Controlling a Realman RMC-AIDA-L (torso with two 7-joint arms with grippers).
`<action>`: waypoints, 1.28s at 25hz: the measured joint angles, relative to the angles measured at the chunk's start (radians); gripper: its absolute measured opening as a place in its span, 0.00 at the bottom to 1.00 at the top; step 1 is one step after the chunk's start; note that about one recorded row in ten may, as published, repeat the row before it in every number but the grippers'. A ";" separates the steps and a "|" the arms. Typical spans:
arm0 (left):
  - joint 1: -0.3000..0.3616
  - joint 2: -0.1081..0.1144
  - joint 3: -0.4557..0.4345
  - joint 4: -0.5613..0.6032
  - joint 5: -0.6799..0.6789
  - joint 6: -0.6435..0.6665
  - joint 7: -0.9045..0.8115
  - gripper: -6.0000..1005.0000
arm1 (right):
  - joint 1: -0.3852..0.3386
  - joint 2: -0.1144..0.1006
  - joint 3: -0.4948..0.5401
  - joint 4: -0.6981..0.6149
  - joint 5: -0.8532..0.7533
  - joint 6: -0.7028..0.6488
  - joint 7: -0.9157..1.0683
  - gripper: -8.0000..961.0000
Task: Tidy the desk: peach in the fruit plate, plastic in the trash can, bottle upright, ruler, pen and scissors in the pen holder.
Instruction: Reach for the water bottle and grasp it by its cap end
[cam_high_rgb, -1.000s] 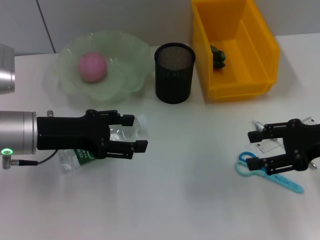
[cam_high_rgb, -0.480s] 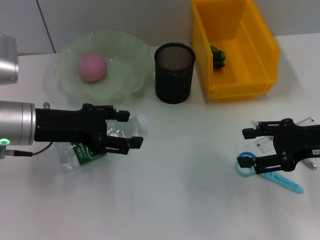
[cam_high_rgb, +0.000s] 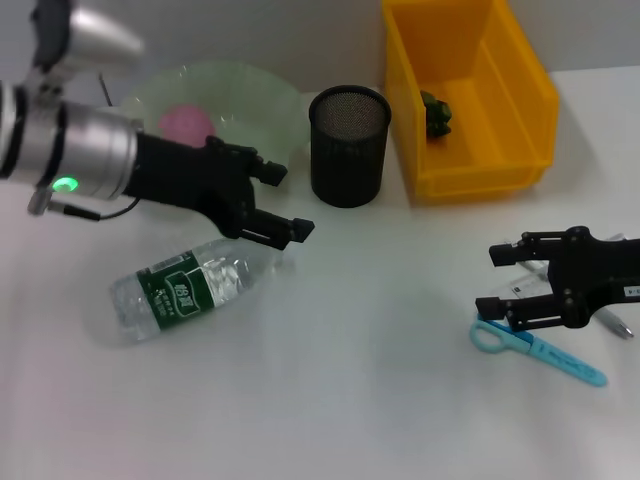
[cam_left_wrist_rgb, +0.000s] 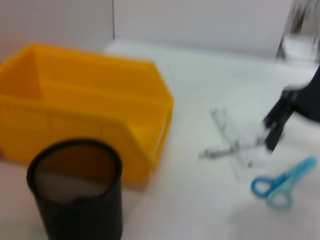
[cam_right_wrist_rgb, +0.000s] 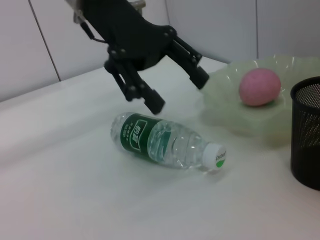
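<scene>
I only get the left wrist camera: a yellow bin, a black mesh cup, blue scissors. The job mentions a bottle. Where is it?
Observer: The water bottle lies on its side on the table, in front of the green fruit plate.
Operator: Is anything holding it?
Observer: No. The left gripper hangs open just above its cap end, not touching it.
Operator: And the peach?
Observer: The pink peach sits in the fruit plate.
</scene>
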 joint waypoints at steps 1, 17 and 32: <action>-0.012 -0.002 0.006 0.004 0.022 -0.002 -0.020 0.84 | 0.002 0.000 0.000 0.000 0.000 0.000 0.006 0.82; -0.160 -0.016 0.320 0.004 0.292 -0.142 -0.461 0.84 | 0.004 0.002 0.000 0.000 0.000 -0.009 0.019 0.82; -0.127 -0.017 0.486 -0.061 0.286 -0.322 -0.519 0.84 | 0.007 0.006 -0.001 0.000 -0.001 -0.011 0.020 0.82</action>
